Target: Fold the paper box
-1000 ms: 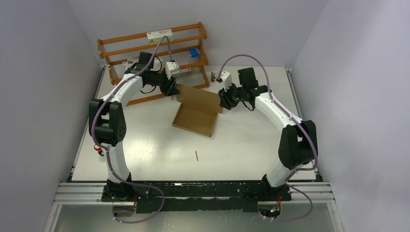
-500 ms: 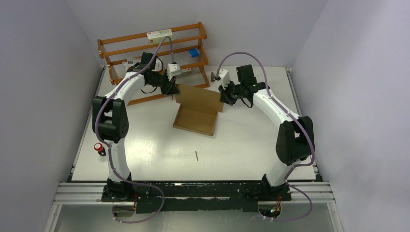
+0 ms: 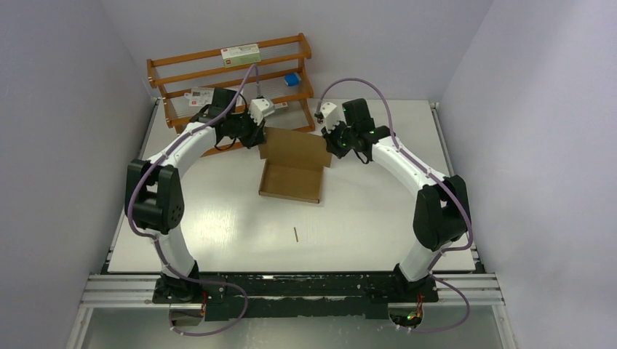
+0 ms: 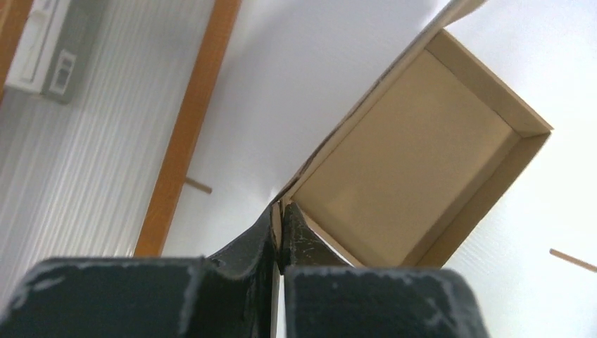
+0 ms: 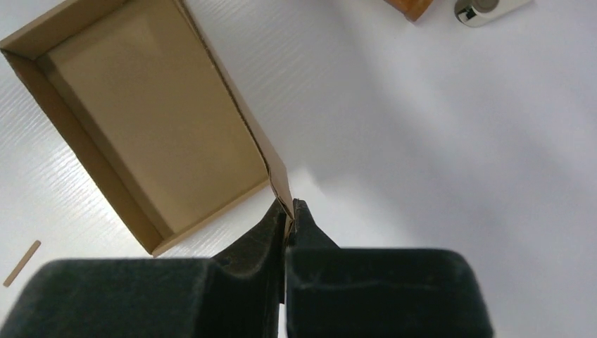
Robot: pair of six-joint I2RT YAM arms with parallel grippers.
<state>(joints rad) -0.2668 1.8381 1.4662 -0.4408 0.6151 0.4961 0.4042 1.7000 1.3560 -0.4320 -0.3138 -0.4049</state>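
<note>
The paper box (image 3: 291, 182) is a shallow brown cardboard tray on the white table, its lid (image 3: 295, 147) standing up at the far side. My left gripper (image 3: 260, 136) is shut on the lid's left corner, and my right gripper (image 3: 332, 142) is shut on its right corner. In the left wrist view the black fingers (image 4: 262, 232) pinch a thin cardboard edge beside the open tray (image 4: 408, 162). The right wrist view shows the same pinch (image 5: 289, 208) next to the tray (image 5: 155, 120).
A wooden rack (image 3: 231, 80) stands behind the box with a white red-labelled carton (image 3: 240, 52) on top and a small blue box (image 3: 292, 78). A small metal item (image 5: 486, 8) lies near the rack. A thin stick (image 3: 295, 234) lies on the table in front.
Both grippers have closed on the lid's corners and moved slightly to the left. The lid now stands more upright. The left arm's elbow has swung left.
</note>
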